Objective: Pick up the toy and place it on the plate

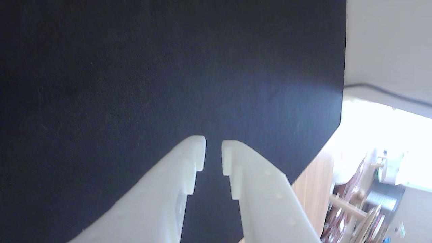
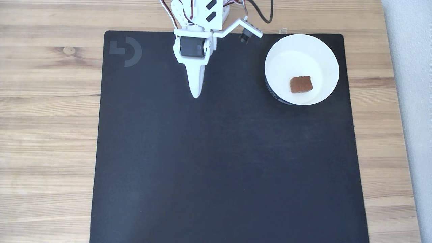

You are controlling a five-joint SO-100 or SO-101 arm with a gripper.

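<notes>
Jaws slightly parted; one toy on one plate.

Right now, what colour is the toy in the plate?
Reddish-brown, seen best in the fixed view: the toy lies in the white plate.

A black mat is lying flat on a wooden table, and most of the tabletop is being covered by it in the fixed view. A faint grey logo is being shown at the mat's upper left corner. A pale grey surface is running along the table's right edge. In the wrist view, the mat is being seen against a bright, blurred room with cluttered items.
</notes>
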